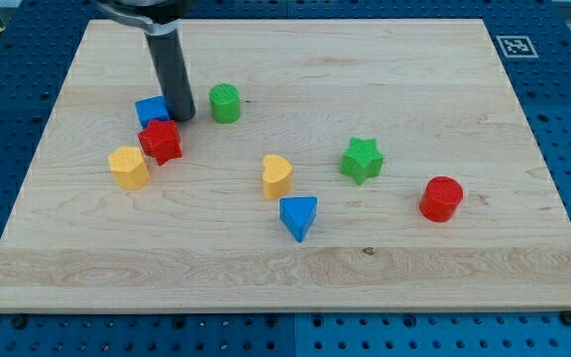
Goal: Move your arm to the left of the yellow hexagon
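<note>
The dark rod's tip [181, 117] rests on the wooden table [385, 268], just beside the blue block [150, 109] and above the red star block [162, 141]. The yellow hexagon block [128, 166] lies lower left of the tip, touching the red star. The end effector has no jaws, only this rod.

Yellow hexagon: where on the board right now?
The yellow hexagon sits at the view's left on the wooden board, just left of and below the red star. My tip is up and to its right, beside the blue block.
</note>
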